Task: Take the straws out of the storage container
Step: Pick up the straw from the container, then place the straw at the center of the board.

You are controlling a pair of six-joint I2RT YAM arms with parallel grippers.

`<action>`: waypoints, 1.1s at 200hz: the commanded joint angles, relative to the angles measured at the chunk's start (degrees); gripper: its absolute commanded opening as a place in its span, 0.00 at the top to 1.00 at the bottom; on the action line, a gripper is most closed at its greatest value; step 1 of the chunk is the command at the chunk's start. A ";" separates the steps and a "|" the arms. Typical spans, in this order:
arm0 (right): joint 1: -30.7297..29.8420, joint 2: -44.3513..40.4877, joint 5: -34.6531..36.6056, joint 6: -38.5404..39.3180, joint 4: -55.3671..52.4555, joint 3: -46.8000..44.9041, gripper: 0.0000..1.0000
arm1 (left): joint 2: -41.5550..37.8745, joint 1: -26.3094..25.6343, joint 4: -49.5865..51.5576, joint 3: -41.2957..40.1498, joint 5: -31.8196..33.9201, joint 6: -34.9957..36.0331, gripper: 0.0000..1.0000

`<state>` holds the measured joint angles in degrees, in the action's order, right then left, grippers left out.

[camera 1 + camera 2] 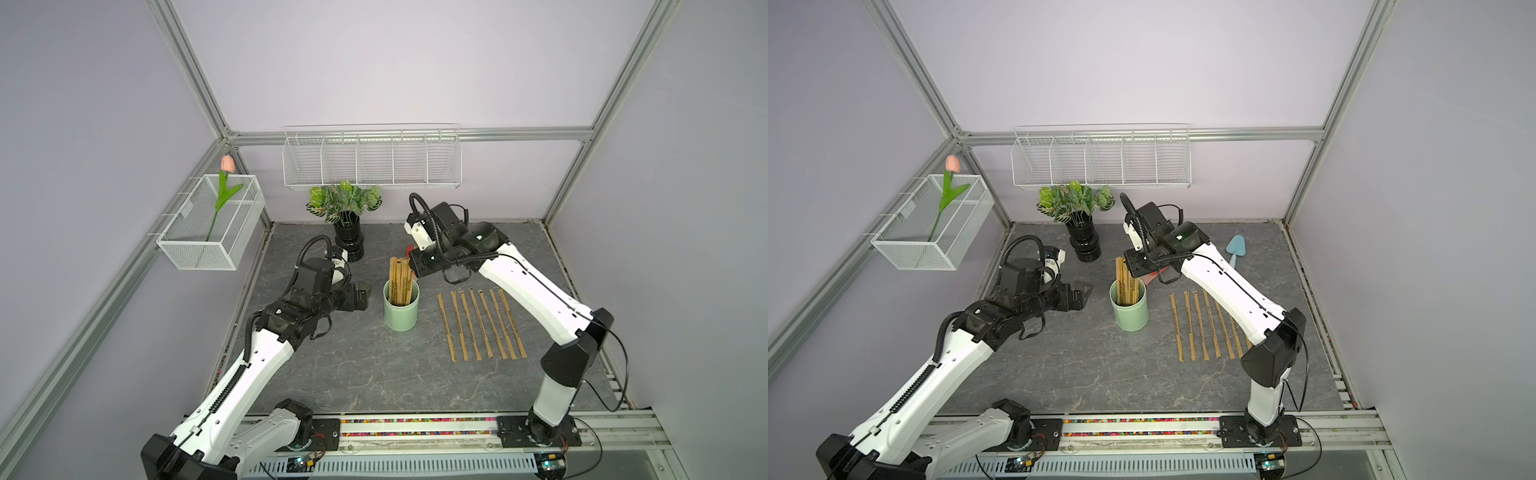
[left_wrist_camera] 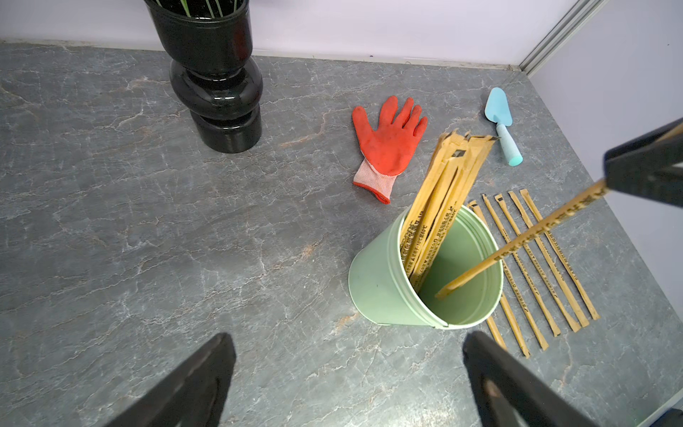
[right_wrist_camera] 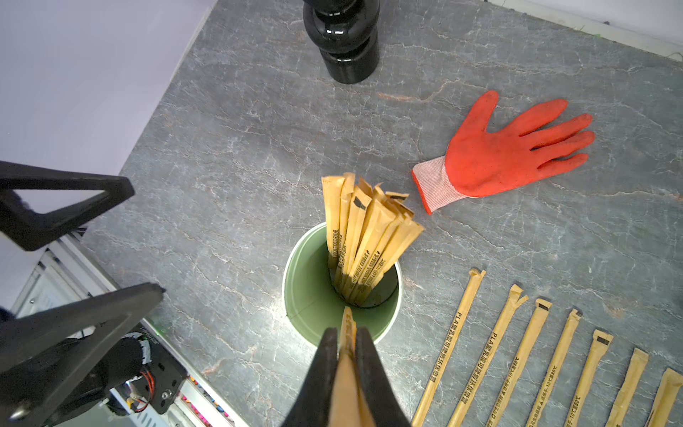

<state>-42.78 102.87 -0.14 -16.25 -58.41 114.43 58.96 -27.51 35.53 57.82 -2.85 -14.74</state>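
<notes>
Small dark printing is seen along the paper wrappers of the straws (image 3: 366, 236). On the row of seven straws (image 3: 476, 366) laid flat on the table, the letters "PLA" can be read in the right wrist view. The characters after them are too small to be read with certainty.

The storage container (image 1: 401, 316), a pale green cup with plain sides, stands upright near the middle of the tabletop (image 1: 332, 374). A bundle of straws is leaned inside it, and the row is laid near it on the robot's right side, apart from it.

The right gripper (image 3: 347, 355) is closed tightly on a single straw (image 2: 517, 242), whose lower end hangs inside the mouth of the cup. The left gripper (image 2: 351, 338) is held wide open with nothing between its fingers, beside the cup and apart from it.

The tabletop is grey with a stone pattern, crossed by pale and rust-coloured veins. A red glove (image 3: 510, 148), a light blue trowel (image 2: 502, 125) and a black vase (image 1: 348, 241) with a leafy plant are placed behind the cup. The walls are pale lilac and framed with aluminium bars. A white wire rack (image 1: 372, 158) is hung on the back wall and a mesh basket (image 1: 212, 224) with a pink tulip on the left wall.
</notes>
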 commanded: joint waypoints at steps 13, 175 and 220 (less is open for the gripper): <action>4.00 -5.92 -7.00 -1.50 1.96 -2.06 0.85 | 0.23 -0.27 0.77 0.62 -0.37 0.16 0.00; 11.80 -13.71 -17.94 -0.15 -5.04 -1.43 0.84 | 0.21 -0.27 1.03 0.71 -0.18 0.25 0.00; 12.96 -14.16 -1.65 4.14 -20.97 1.34 0.85 | 0.26 -0.27 0.98 0.71 -0.26 0.18 0.00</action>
<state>-30.83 90.08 -11.68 -15.73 -67.51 114.43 59.05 -27.51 35.53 57.84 -2.85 -14.74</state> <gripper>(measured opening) 0.153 0.996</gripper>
